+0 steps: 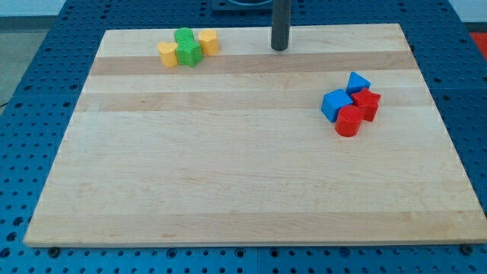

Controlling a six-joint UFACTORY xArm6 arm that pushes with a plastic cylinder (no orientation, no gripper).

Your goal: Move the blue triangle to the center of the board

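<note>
The blue triangle (358, 82) sits at the view's right, at the top of a tight cluster. Touching it are a blue cube (335, 104) to its lower left and a red star-shaped block (367, 103) just below it; a red cylinder (349, 121) sits at the cluster's bottom, apart from it. My tip (280, 48) is the end of the dark rod near the board's top edge, well to the upper left of the blue triangle and apart from every block.
At the view's top left lies a second cluster: a yellow block (167, 54), two green blocks (183, 37) (190, 53) and a yellow cylinder (208, 41). The wooden board (228, 167) lies on a blue perforated table.
</note>
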